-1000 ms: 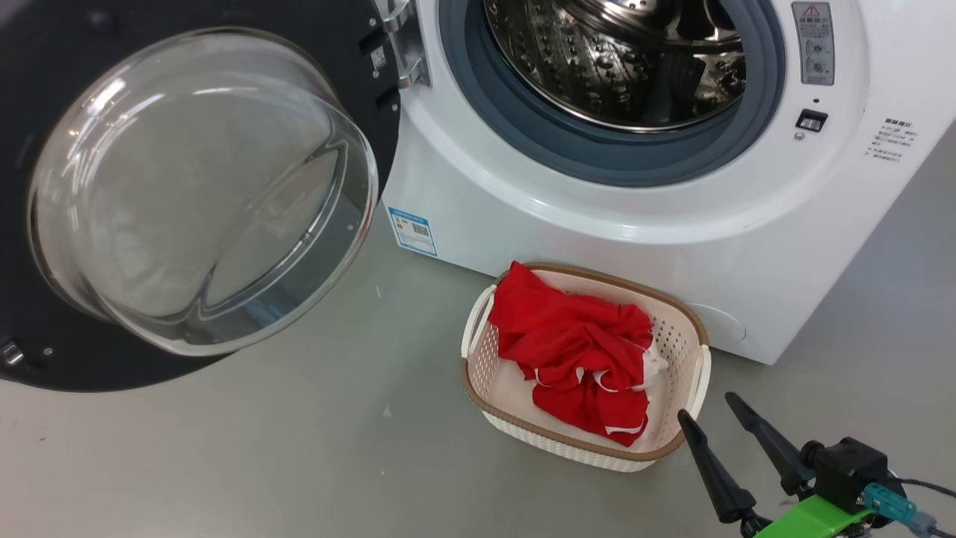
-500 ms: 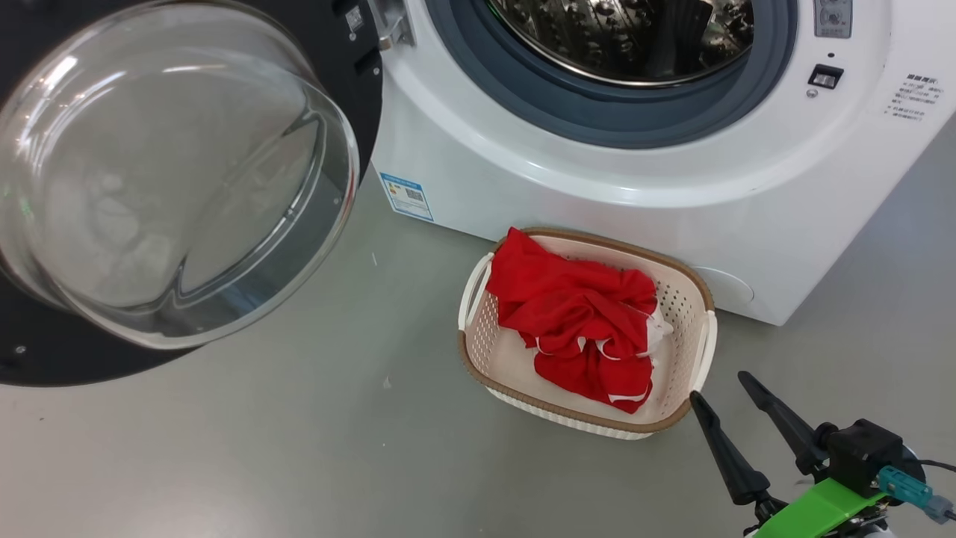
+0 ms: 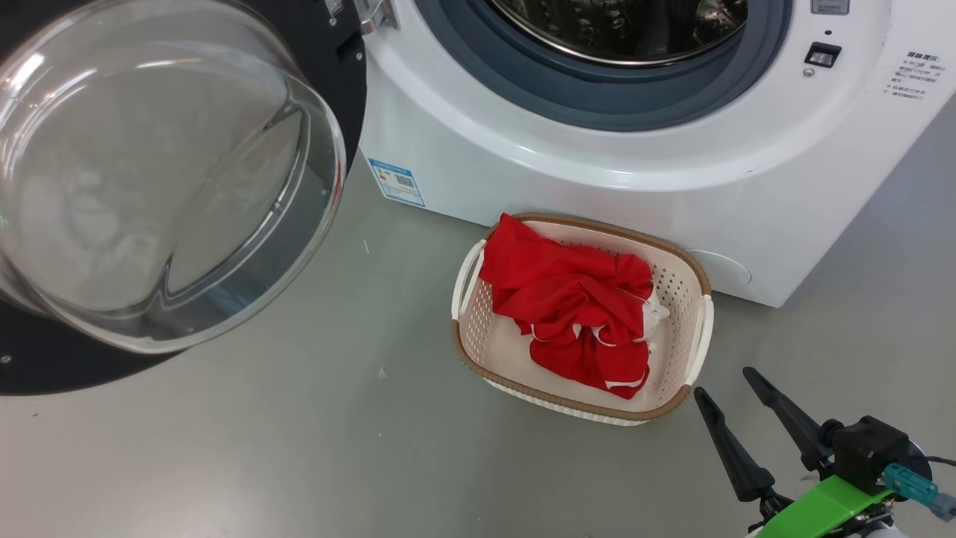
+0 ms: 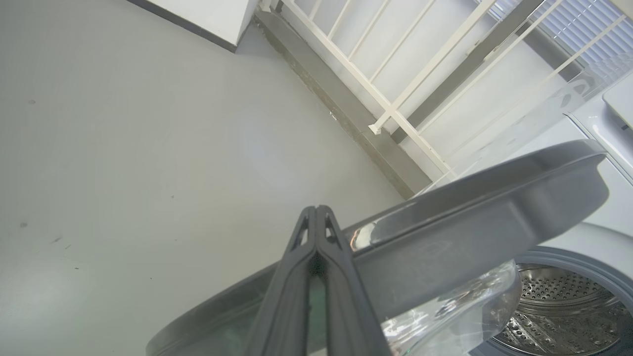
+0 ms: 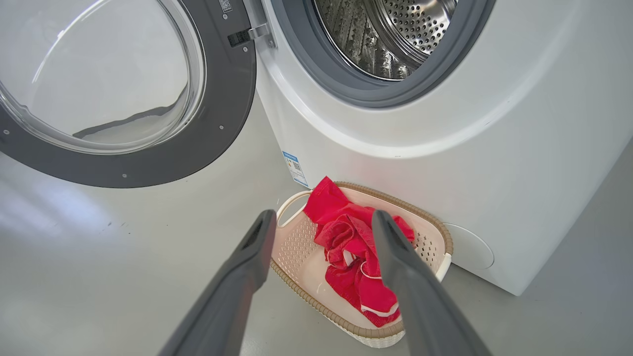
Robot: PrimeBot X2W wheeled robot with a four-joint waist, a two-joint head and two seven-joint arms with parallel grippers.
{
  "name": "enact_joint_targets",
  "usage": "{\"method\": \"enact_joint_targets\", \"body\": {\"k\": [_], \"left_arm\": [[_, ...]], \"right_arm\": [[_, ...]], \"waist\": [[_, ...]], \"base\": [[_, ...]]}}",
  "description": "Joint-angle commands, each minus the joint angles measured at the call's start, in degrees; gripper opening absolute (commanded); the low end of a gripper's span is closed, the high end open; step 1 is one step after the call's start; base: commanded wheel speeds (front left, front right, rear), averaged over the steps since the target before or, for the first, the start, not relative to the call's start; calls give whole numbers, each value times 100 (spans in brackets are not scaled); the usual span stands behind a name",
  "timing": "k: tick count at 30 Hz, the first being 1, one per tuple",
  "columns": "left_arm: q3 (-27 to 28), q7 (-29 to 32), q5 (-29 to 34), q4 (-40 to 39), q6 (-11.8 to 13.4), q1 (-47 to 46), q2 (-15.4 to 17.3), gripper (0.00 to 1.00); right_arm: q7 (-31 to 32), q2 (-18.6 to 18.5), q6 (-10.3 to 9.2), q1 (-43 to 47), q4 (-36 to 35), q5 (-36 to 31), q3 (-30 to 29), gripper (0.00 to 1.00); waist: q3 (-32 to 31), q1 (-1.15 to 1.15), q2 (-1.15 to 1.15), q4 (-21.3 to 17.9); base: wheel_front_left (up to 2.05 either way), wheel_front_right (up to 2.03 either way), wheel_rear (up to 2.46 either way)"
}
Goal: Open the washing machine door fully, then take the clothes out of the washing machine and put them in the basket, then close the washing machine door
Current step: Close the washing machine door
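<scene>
Clothes [image 3: 575, 299], red with thin white trim, lie heaped in the basket [image 3: 499, 353], which sits on the floor [image 3: 299, 433] just ahead of the right hand [image 3: 723, 381] and a little to its left, with the fingertips close to the near right corner of the rim but not touching it. The right hand's two dark fingers are spread wide with nothing between them. In the right wrist view, the right hand [image 5: 324, 213] points straight at the basket [image 5: 296, 247], and the clothes [image 5: 353, 257] show in the gap between the fingers. Beyond the basket, farther from this hand, stands the washing machine [image 3: 597, 172], with bare steel showing in the part of its drum [image 3: 620, 30] that is in view. The washing machine door [image 3: 164, 179] is swung wide open, well off to the hand's left. The left hand [image 4: 316, 207] has its fingers pressed together on nothing. In the left wrist view its tips lie across the grey edge of the washing machine door [image 4: 470, 207], and whether they touch it cannot be told. Against a second ago, the whole head picture has slid: machine, door and basket all sit higher in it, so the camera has moved. The clothes keep the same folds in the basket, the door is as wide open as before, and the right hand has stayed spread beside the basket.
</scene>
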Motion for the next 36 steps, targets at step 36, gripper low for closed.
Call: {"method": "enact_joint_targets", "body": {"k": [36], "left_arm": [[-828, 1491, -1343, -3272, -39, 1591, 576, 0]], "right_arm": [[-37, 256, 35, 106, -48, -14, 83, 100]], "waist": [[-761, 0, 0, -165]], "base": [[0, 0, 0]]}}
